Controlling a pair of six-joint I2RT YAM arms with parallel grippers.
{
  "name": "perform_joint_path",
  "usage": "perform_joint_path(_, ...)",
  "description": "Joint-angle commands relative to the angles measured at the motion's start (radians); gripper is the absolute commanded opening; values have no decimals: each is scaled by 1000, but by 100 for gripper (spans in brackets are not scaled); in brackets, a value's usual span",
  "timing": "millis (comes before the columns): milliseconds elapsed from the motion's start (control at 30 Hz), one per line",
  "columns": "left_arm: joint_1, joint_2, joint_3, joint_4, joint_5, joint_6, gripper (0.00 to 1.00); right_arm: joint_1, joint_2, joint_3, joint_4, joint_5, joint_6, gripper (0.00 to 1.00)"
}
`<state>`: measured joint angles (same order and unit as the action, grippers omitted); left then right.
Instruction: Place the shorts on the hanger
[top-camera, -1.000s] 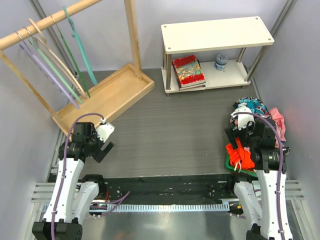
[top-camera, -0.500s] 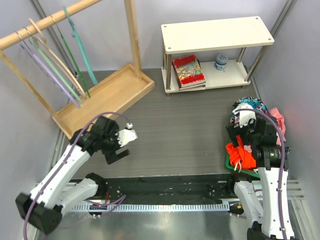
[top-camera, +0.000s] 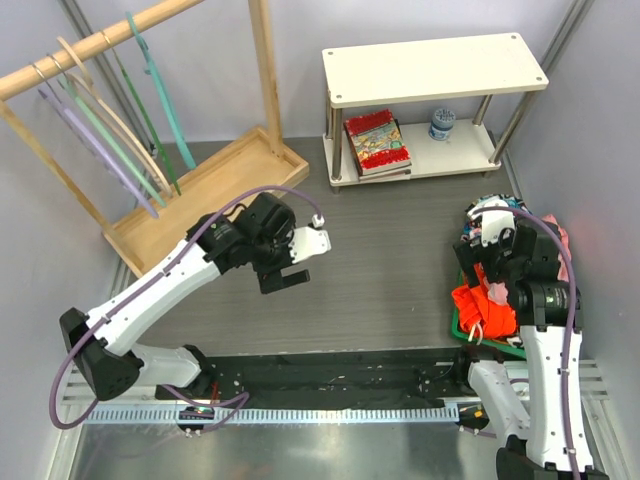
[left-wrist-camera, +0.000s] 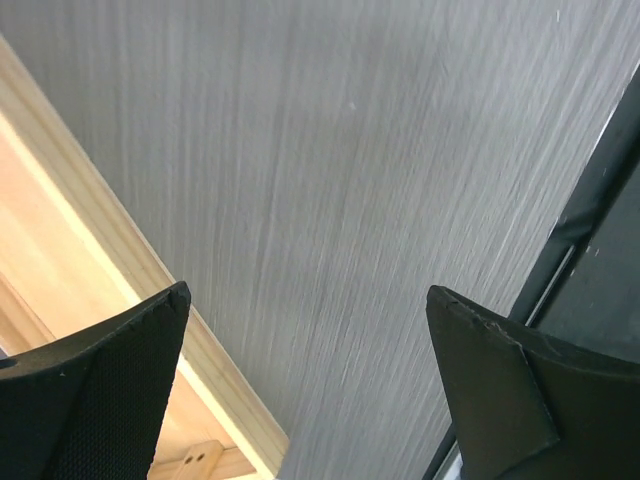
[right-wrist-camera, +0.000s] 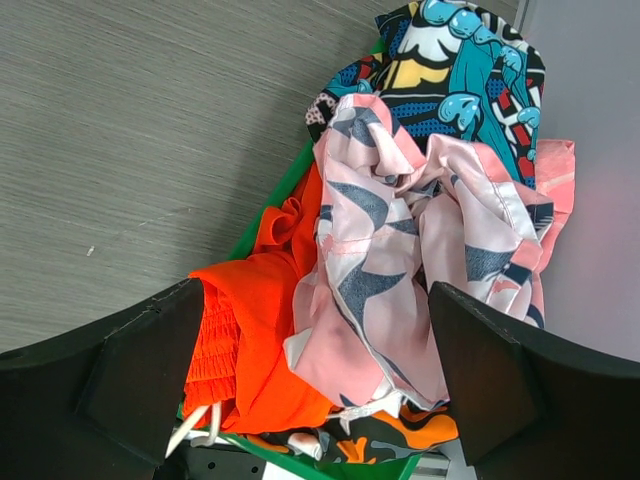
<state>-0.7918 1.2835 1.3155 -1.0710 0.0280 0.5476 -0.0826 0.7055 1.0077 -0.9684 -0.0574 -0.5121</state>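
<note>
Two arms are in view. The left gripper (left-wrist-camera: 310, 300) hangs over the bare grey table (top-camera: 390, 250), jaws spread wide and holding nothing. The right gripper (right-wrist-camera: 312, 290) is likewise spread and empty above one green basket (right-wrist-camera: 250, 232) at the table's right edge. The basket holds at least three garments. One pair of shorts (right-wrist-camera: 400, 250) lies crumpled on top, between an orange-red garment (right-wrist-camera: 250, 340) and a turquoise cloth (right-wrist-camera: 460, 70). One teal hanger (top-camera: 170, 115) hangs on the wooden rail (top-camera: 90, 45), far left.

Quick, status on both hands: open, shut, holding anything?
Left hand: open, empty, over the table.
Right hand: open, empty, above the shorts.
</note>
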Motion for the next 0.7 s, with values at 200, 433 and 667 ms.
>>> perform_joint_path(200,40,-52,163,0,45,-167,100,-3,135,133,0,-79,38,100)
perform_joint_path(433,72,-43,395,-10,107,-239,100,-5,293,304,-75,33,37,100)
perform_joint_path(667,74,-7,464,6,115,-270,100,-78,388,350,-188,53,-40,100)
